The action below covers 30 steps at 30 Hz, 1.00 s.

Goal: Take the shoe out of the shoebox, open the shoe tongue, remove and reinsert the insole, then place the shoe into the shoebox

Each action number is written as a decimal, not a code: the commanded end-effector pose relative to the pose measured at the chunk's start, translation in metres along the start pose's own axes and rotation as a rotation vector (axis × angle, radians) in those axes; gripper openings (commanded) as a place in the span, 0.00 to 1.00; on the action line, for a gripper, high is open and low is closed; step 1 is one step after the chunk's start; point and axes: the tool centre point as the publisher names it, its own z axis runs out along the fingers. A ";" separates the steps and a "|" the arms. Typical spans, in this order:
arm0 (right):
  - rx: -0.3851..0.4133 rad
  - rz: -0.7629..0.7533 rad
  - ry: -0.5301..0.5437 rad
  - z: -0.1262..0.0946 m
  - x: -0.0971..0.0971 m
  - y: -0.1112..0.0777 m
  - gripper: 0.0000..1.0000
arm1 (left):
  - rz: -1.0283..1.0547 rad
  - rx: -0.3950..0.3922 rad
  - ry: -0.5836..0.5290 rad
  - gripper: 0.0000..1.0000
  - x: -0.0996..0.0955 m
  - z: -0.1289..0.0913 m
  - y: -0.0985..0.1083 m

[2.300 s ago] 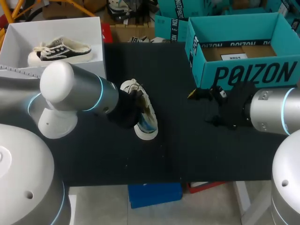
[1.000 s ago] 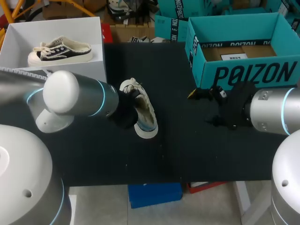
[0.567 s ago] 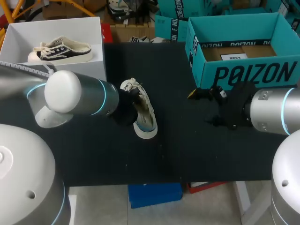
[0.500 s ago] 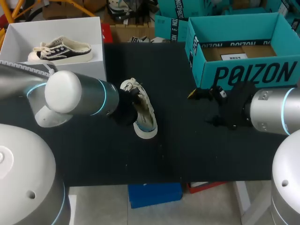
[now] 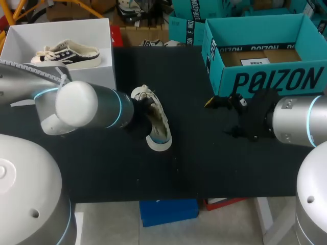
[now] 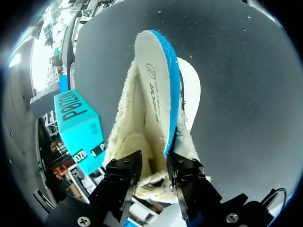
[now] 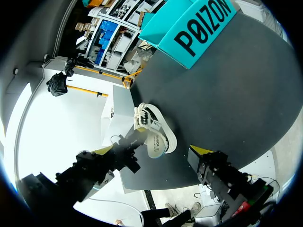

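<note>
Over the table (image 5: 204, 163), left arm (image 5: 97, 104) low, gripper (image 6: 154, 161) inside shoe (image 5: 162, 133) (insole (image 6: 154, 80) hold unclear).

The black table (image 5: 204, 168) bears a cream shoe (image 5: 160, 121), teal shoebox (image 5: 265, 81) and white box (image 5: 25, 38).

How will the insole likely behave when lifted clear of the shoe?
The insole is thin and seems to curve where it rises from the shoe, so it will probably flex rather than hold shape. Its foam-like blue edge suggests it is light. The shoe's fleecy lining may drag on it.
</note>
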 end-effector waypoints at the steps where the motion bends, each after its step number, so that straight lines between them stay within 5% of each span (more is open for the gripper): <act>1: 0.031 0.008 0.010 -0.004 -0.005 0.002 1.00 | -0.005 0.010 -0.009 0.36 0.002 0.007 -0.002; 6: 0.031 0.008 0.010 -0.004 -0.005 0.002 1.00 | -0.012 0.016 -0.009 0.32 0.004 0.008 -0.002; 7: 0.031 0.008 0.010 -0.004 -0.005 0.002 1.00 | -0.014 0.017 -0.008 0.27 0.005 0.008 -0.002; 9: 0.031 0.008 0.010 -0.004 -0.005 0.002 1.00 | -0.016 0.019 -0.006 0.00 0.006 0.009 -0.001; 30: 0.031 0.008 0.010 -0.004 -0.005 0.002 1.00 | -0.041 0.052 -0.074 0.00 -0.009 -0.008 -0.006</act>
